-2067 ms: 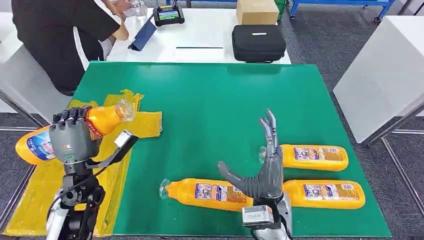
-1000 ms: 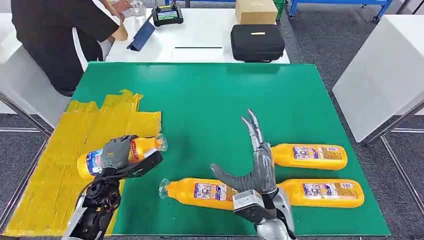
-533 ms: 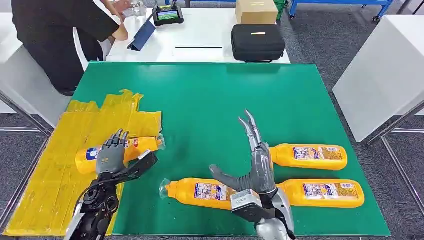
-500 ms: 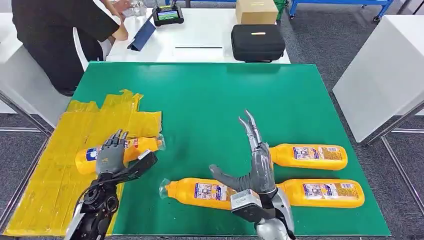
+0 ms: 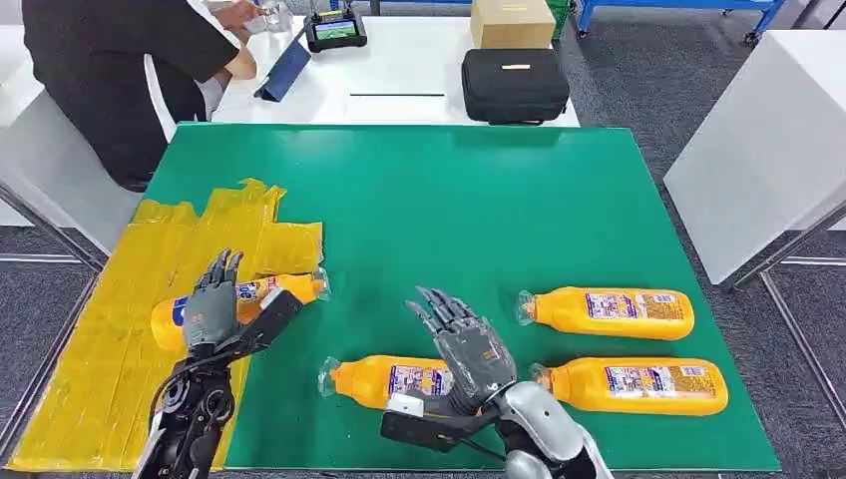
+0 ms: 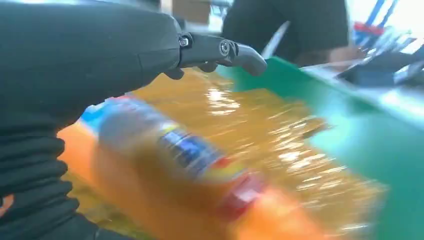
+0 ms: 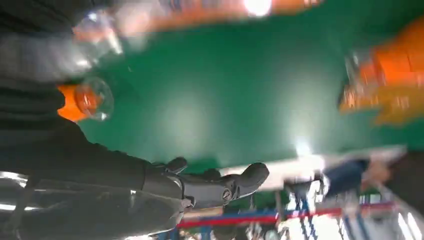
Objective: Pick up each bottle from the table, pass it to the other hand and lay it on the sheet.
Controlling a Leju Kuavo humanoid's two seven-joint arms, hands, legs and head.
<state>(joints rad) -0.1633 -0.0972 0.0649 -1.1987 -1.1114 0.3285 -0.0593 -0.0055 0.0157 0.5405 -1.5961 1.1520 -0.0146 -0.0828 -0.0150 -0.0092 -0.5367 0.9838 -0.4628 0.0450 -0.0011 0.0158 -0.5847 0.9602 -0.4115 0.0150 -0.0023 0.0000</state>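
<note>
Orange plastic bottle with blue label (image 5: 244,299) lying on its side on yellow crinkled sheet (image 5: 100,379), cap end toward green tabletop (image 5: 449,200). Left hand (image 5: 208,304) poised over bottle's label end, fingers straight and spread, nothing gripped; contact with bottle not determinable. Left wrist view blurred: bottle on sheet just beyond hand. Three further orange bottles on tabletop, all on their sides: nearest bottle (image 5: 384,381) partly under right hand (image 5: 469,354); far right bottle (image 5: 609,312); near right bottle (image 5: 634,386). Right hand above nearest bottle, palm down, fingers extended and apart, holding nothing. Black case (image 5: 515,85) on white table beyond. Person in dark clothing (image 5: 110,70) at far left corner.
</note>
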